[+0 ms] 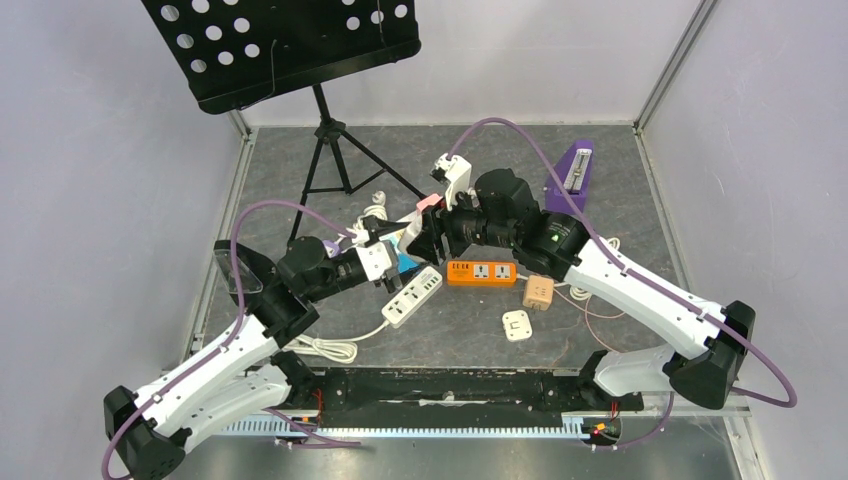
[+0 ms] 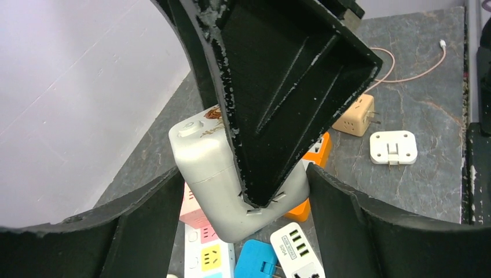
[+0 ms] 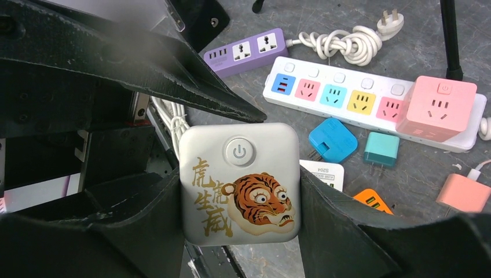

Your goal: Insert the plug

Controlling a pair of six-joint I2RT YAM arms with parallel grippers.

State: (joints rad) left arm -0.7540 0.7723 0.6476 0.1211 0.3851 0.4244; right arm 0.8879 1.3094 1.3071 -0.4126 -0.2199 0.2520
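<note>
I read gold 虎虎生威 on the tiger plug (image 3: 239,184); the right gripper (image 3: 240,197) jaws clamp it. Left gripper (image 2: 243,174) jaws: cannot tell. Mottled grey table (image 1: 625,190).

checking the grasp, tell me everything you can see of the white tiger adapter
The tiger adapter is a white, glossy plastic cube with rounded corners. Its face carries a round power button, gold Chinese characters and an orange tiger head. It is held in the air, clamped between the fingers of the right gripper. The fingers of the left gripper flank it closely; contact is unclear. Small pale tabs, probably prongs, show at its lower end.
</note>
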